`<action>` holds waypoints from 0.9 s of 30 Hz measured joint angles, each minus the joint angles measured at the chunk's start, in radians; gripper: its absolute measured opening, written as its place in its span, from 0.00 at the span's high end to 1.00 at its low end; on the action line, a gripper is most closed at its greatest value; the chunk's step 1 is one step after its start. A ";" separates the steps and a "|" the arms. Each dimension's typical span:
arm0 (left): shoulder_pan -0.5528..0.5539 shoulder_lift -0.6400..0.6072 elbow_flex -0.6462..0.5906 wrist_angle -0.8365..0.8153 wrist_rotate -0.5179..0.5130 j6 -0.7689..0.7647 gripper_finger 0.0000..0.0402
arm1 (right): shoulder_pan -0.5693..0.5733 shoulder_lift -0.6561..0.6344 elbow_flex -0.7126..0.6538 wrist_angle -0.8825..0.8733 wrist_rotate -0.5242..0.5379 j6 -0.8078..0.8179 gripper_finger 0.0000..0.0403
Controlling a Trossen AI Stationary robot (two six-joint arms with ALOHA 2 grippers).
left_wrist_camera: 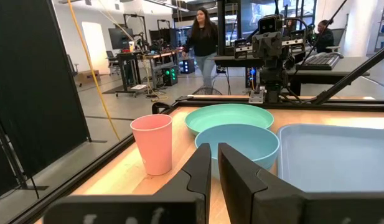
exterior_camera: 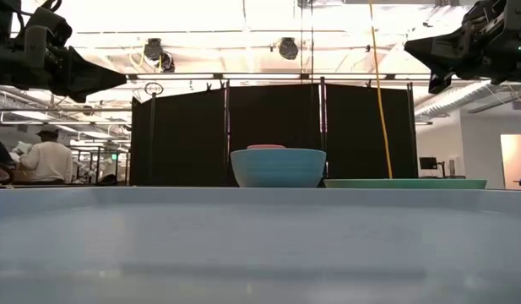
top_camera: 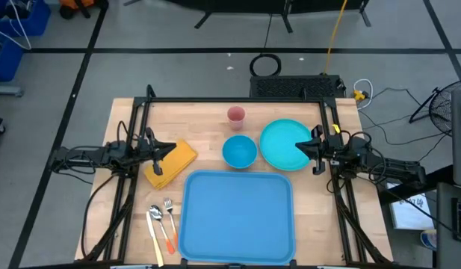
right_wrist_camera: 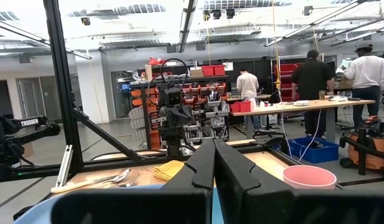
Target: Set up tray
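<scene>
High view: your blue tray lies empty at bottom centre of the worktop, ready for loading. Left gripper hovers mid-left, right gripper mid-right; both jaws nearly closed, holding nothing.

Counter carries: pink cup, blue bowl beside teal plate, yellow cloth, cutlery (spoon, fork, knife).

Right gripper jaws together, pink cup (rim only), yellow cloth, cutlery
</scene>
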 joint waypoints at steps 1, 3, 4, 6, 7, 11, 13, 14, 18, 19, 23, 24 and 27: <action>0.000 0.000 0.000 0.000 0.000 0.000 0.91 | 0.000 0.000 0.000 0.002 0.000 0.000 1.00; 0.000 0.000 0.000 0.000 0.000 0.000 0.91 | 0.000 0.000 0.000 0.004 0.000 0.000 1.00; 0.000 0.000 0.000 0.000 0.000 -0.001 0.91 | 0.000 0.000 0.000 0.004 0.000 0.000 1.00; 0.000 0.000 0.000 0.000 0.000 -0.008 0.91 | 0.000 0.000 0.000 0.004 0.000 0.000 1.00; 0.000 0.000 0.000 0.001 0.000 -0.013 0.91 | 0.000 0.000 0.000 0.004 0.000 0.000 1.00; 0.000 0.000 0.000 0.001 0.000 -0.054 0.91 | 0.000 0.000 0.000 0.022 0.004 0.000 1.00; 0.000 0.000 0.000 0.001 0.000 -0.058 0.91 | 0.001 0.000 0.000 0.026 0.000 0.000 1.00; 0.000 0.000 0.000 0.001 0.001 -0.057 0.91 | 0.002 0.001 0.000 0.029 0.001 0.000 1.00; 0.000 0.000 0.000 0.001 0.000 -0.057 0.91 | 0.002 0.007 0.000 0.121 0.076 -0.041 1.00; 0.000 0.000 0.000 0.001 0.001 -0.057 0.91 | 0.002 0.009 0.000 0.141 0.107 -0.040 1.00; 0.000 0.000 0.000 0.001 0.000 -0.049 0.91 | 0.002 0.047 0.045 0.094 0.362 0.034 1.00; 0.000 0.000 0.000 0.001 0.000 -0.045 0.91 | 0.001 0.068 0.062 0.036 0.410 0.049 1.00; 0.000 0.000 0.000 0.003 0.000 -0.027 0.91 | -0.002 0.166 0.180 -0.159 0.489 0.113 1.00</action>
